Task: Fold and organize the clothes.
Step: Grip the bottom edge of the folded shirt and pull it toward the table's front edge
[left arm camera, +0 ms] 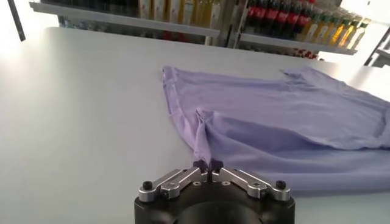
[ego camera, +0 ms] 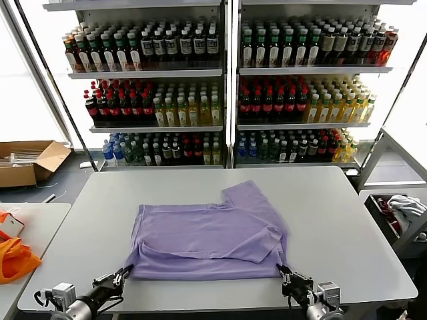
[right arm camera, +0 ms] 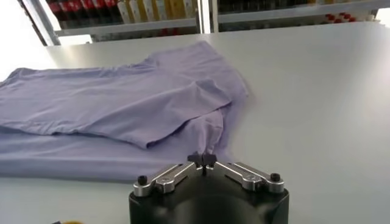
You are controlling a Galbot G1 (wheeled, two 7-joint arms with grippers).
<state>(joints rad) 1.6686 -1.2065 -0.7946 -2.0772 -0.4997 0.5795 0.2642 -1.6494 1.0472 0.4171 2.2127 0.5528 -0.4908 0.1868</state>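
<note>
Head view: shirt (ego camera: 210, 240) lies partly folded on the table (ego camera: 333, 207), near corners pinched by the left gripper (ego camera: 124, 272) and right gripper (ego camera: 283, 271); further folds are judged outstanding.

Table centre: I see the lavender T-shirt (ego camera: 208, 241) spread over it, low and flat
Far table strip: bare grey table (ego camera: 167, 187), room for me to pass
Left and right margins: bare, I can sweep there
Near edge: left gripper (ego camera: 127, 270) and right gripper (ego camera: 281, 269) pinch the hem, crowding it
Beyond table: drink shelves (ego camera: 227, 72) wall it off
Left side: orange fabric (ego camera: 15, 259) on a neighbouring table
</note>
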